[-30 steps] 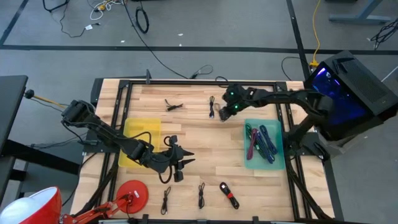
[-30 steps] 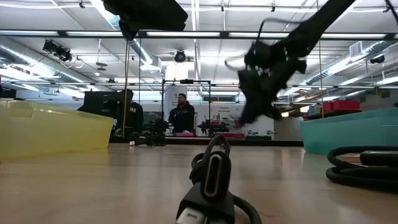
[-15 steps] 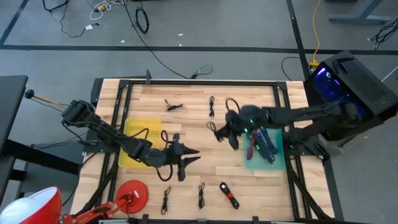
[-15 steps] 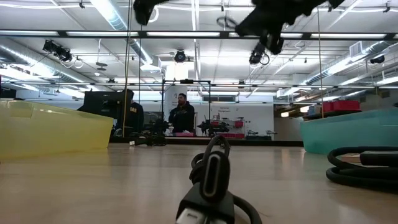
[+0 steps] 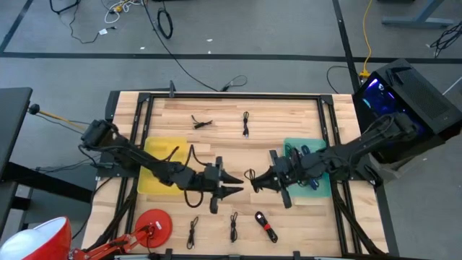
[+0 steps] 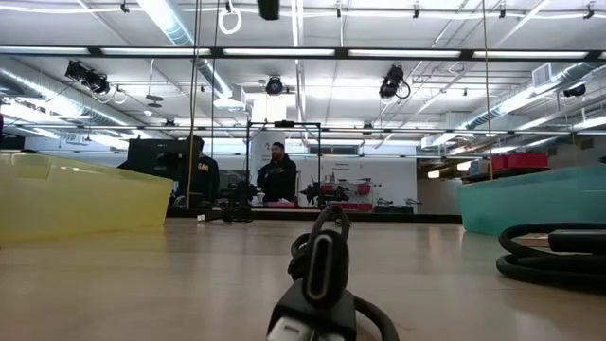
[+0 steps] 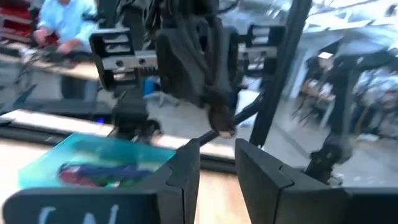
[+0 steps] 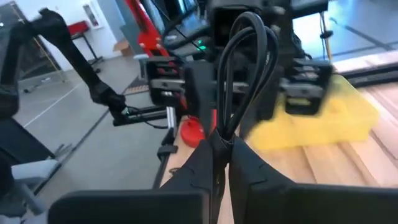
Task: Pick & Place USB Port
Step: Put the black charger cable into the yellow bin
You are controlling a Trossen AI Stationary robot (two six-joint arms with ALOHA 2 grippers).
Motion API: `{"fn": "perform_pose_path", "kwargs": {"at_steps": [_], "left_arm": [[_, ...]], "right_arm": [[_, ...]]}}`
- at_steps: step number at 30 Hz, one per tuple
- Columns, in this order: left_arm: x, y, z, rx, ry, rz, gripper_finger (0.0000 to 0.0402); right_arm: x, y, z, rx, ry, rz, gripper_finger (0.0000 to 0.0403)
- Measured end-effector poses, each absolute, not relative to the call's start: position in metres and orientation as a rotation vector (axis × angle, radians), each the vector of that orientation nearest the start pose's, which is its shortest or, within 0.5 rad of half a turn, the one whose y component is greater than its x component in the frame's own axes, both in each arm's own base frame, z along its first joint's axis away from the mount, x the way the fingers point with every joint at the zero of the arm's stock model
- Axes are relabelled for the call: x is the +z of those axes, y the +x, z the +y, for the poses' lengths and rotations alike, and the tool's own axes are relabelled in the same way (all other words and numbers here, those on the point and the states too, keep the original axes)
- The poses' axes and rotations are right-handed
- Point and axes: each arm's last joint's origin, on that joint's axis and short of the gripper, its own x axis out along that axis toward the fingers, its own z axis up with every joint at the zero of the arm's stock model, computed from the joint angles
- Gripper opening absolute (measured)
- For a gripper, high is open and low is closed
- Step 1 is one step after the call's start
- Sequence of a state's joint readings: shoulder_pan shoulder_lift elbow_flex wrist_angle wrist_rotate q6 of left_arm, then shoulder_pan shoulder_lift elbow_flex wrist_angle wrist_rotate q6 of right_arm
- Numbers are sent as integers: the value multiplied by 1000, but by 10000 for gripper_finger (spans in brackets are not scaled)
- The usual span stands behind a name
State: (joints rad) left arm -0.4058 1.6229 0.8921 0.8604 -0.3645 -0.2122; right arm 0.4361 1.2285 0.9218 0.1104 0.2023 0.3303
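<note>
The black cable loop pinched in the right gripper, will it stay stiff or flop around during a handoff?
Probably floppy: the black cable is thin, and only its bundled end sits in the right gripper. It looks light. The loop holds its shape above the fingers, so it likely sways rather than collapses.

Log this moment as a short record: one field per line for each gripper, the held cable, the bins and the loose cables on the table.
right gripper: shut on the black cable, raised over the table's middle
left gripper: open, facing the right gripper, fingers just short of the cable's end
yellow bin: left side of table, under the left arm
teal bin: right side, holds coloured cables
loose cables: two near the far edge, three near the front edge
</note>
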Motion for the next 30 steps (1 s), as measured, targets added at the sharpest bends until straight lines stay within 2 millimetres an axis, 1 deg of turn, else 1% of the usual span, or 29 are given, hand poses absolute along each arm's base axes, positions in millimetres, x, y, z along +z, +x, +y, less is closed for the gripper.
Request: {"fn": "perform_pose_path", "kwargs": {"at_steps": [4, 8, 12, 16, 19, 25, 30], "left_arm": [[257, 337, -119, -123, -281, -218, 107], [254, 344, -109, -171, -291, -294, 107], [251, 348, -104, -165, -297, -295, 107], [253, 348, -101, -192, -293, -315, 107], [255, 346, -103, -246, -288, -339, 107], [254, 346, -106, -249, -281, -318, 107], [256, 346, -105, -245, -289, -322, 107]], "right_arm": [[315, 252, 121, 193, 243, 215, 15], [313, 253, 125, 176, 228, 215, 15], [308, 257, 128, 175, 224, 223, 15], [301, 264, 130, 171, 223, 227, 15], [297, 269, 128, 169, 214, 246, 15], [294, 273, 120, 170, 190, 267, 15], [302, 269, 111, 170, 211, 250, 14]]}}
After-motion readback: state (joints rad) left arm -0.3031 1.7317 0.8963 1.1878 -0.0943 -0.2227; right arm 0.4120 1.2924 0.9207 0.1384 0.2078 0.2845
